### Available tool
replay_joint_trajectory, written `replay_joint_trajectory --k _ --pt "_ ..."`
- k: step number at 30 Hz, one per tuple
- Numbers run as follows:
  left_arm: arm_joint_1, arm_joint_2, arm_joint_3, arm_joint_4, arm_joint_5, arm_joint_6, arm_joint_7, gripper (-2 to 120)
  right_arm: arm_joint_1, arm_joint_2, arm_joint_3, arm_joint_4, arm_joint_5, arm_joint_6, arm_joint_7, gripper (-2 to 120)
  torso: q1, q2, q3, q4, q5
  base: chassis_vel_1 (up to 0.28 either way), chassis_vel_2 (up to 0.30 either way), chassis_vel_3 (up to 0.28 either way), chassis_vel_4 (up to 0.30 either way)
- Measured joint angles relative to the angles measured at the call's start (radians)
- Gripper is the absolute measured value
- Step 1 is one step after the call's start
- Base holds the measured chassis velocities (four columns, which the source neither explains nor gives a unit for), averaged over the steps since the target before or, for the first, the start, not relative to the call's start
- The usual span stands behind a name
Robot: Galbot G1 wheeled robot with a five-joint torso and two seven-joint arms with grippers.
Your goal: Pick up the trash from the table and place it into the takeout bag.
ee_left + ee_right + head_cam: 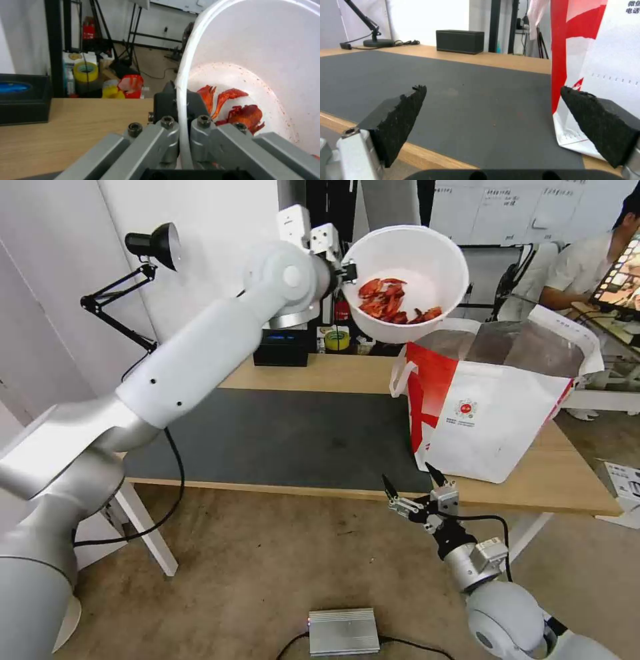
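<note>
My left gripper (347, 272) is shut on the rim of a white round bowl (427, 263) holding red shells (390, 303), raised high and tilted toward me above the back of the table (320, 373). The bowl hangs just left of and above the open mouth of the takeout bag (493, 427), a white bag with red side panels. In the left wrist view the fingers (166, 105) pinch the bowl's rim (183, 82), with red shells (241, 113) inside. My right gripper (410, 480) stands open and empty at the table's front edge, beside the bag's near corner (603, 62).
A dark grey mat (287, 437) covers the table's middle. A black box (280, 347) and a black desk lamp (143, 267) sit at the back. A silver metal box (343, 632) lies on the floor. A person sits at a desk at far right.
</note>
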Motion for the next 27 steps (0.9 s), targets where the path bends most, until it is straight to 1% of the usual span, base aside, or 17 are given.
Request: replay_joint_trajectory --k 3,4,7,9,12,13,16,17,20,27 --pt "-0.017 -0.043 0.024 0.03 0.002 -0.007 -0.006 0 0.0 0.0 0.0 0.0 0.0 0.0 0.0 100 0.0 0.0 0.0 -0.0001 0.0 0.0 0.0 0.0 0.0" --pt "-0.017 -0.043 0.024 0.03 0.002 -0.007 -0.006 0 0.0 0.0 0.0 0.0 0.0 0.0 0.0 100 0.0 0.0 0.0 -0.0001 0.0 0.0 0.0 0.0 0.0" --pt "-0.027 -0.096 0.034 0.062 0.007 -0.011 -0.022 0 0.0 0.0 0.0 0.0 0.0 0.0 0.0 100 0.0 0.0 0.0 -0.0002 0.0001 0.0 0.0 0.0 0.0" --pt "-0.028 -0.105 0.035 0.069 0.008 -0.012 -0.025 0 0.0 0.0 0.0 0.0 0.0 0.0 0.0 100 0.0 0.0 0.0 -0.0001 0.0001 0.0 0.0 0.0 0.0" --pt "-0.032 -0.164 0.042 0.109 0.023 -0.02 -0.049 0 0.0 0.0 0.0 0.0 0.0 0.0 0.0 100 0.0 0.0 0.0 -0.0001 0.0001 0.0 0.0 0.0 0.0" --pt "-0.032 -0.164 0.042 0.109 0.023 -0.02 -0.049 0 0.0 0.0 0.0 0.0 0.0 0.0 0.0 100 0.0 0.0 0.0 -0.0001 0.0001 0.0 0.0 0.0 0.0" --pt "-0.03 -0.201 0.049 0.134 0.036 -0.028 -0.063 0 0.0 0.0 0.0 0.0 0.0 0.0 0.0 100 0.0 0.0 0.0 -0.0002 0.0001 0.0 0.0 0.0 0.0" --pt "-0.03 -0.201 0.049 0.134 0.036 -0.028 -0.063 0 0.0 0.0 0.0 0.0 0.0 0.0 0.0 100 0.0 0.0 0.0 -0.0002 0.0001 0.0 0.0 0.0 0.0" --pt "-0.016 -0.232 0.059 0.158 0.053 -0.035 -0.077 0 0.0 0.0 0.0 0.0 0.0 0.0 0.0 100 0.0 0.0 0.0 0.0 0.0 0.0 0.0 0.0 0.0" --pt "0.006 -0.271 0.067 0.191 0.078 -0.046 -0.08 0 0.0 0.0 0.0 0.0 0.0 0.0 0.0 100 0.0 0.0 0.0 0.0 0.0 0.0 0.0 0.0 0.0"
